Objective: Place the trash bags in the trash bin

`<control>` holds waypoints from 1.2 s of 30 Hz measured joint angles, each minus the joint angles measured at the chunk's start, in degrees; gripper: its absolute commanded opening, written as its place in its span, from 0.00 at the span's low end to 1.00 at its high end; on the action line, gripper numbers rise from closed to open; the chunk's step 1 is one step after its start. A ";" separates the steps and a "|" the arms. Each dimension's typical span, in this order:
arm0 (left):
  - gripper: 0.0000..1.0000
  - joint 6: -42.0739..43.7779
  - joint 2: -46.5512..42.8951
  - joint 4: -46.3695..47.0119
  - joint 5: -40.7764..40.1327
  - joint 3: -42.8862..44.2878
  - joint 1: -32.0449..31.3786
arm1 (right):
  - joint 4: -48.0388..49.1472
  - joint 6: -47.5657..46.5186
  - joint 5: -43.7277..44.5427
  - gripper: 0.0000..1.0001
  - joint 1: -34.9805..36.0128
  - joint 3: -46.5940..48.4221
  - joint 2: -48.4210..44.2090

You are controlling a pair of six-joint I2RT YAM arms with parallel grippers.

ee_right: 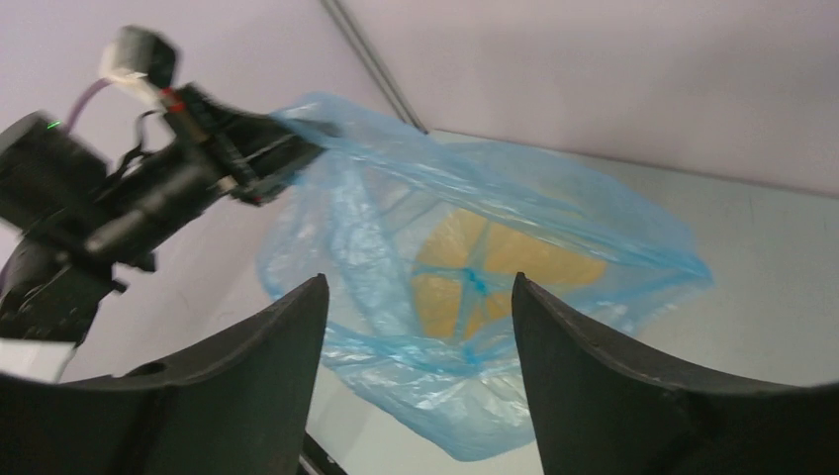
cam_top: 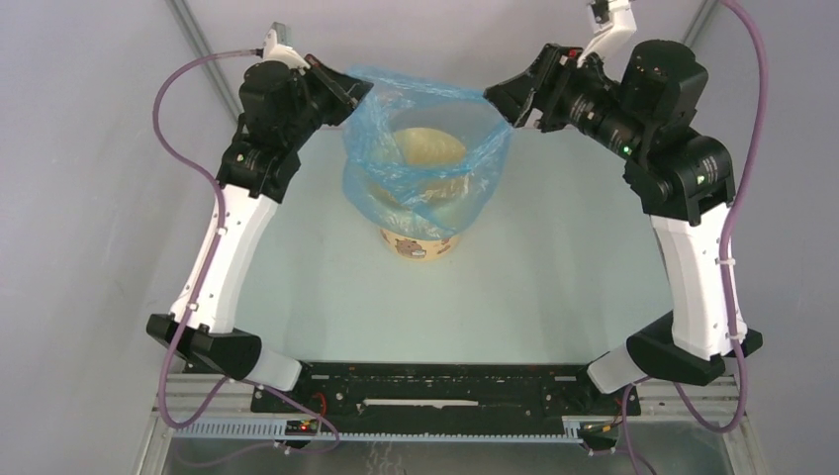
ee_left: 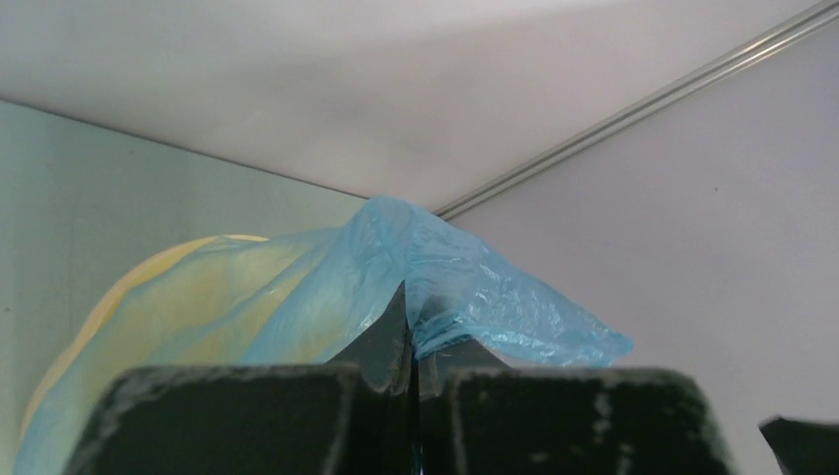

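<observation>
The light-blue trash bag is spread open over the pale-yellow trash bin, which stands at the table's middle back; only the bin's printed base shows below the film. My left gripper is shut on the bag's left rim and holds it raised; in the left wrist view its jaws pinch bunched blue film. My right gripper is open just beside the bag's right rim. In the right wrist view its fingers stand wide apart and empty, with the bag beyond them and the bin's yellow showing through.
Pale green tabletop lies around the bin. Grey walls with metal frame posts close off the back corners. The arm bases and a black rail sit at the near edge.
</observation>
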 measured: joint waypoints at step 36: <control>0.00 -9.03 10.51 -6.16 13.49 10.47 4.74 | 20.74 -11.58 12.96 0.33 14.12 -13.11 31.80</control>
